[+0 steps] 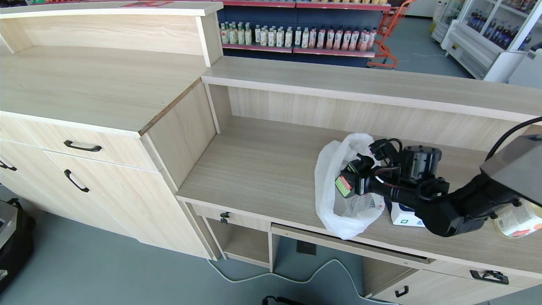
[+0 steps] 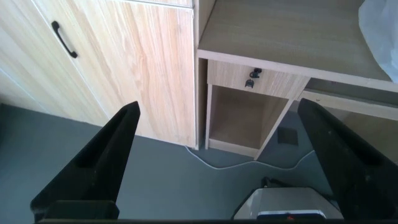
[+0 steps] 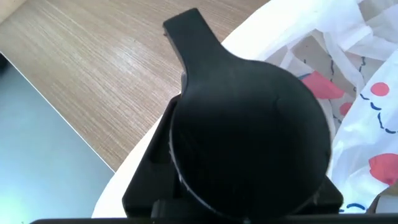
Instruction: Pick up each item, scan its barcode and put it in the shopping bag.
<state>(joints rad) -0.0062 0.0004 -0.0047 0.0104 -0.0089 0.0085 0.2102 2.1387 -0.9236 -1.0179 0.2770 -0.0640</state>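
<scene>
One dark round item [image 1: 344, 185] sits clamped in the right hand [image 1: 353, 180], held right at the mouth of the white shopping bag [image 1: 327, 192]. That position suggests it is being bagged, not scanned. The bag stands slumped but open on the worktop [image 1: 262, 169], its mouth turned towards the arm, which makes it easy to reach into. In the right wrist view a dark round shape [image 3: 249, 130] blocks the fingers, and the bag's own printed plastic shows beyond it. A white box [image 1: 402, 215] lies just beside the bag and a jar [image 1: 518, 220] stands farther right, both probably awaiting their turn. The left hand [image 2: 217, 112] hangs high over the floor by the cabinet with its fingers spread wide and nothing between them, well clear of the work.
</scene>
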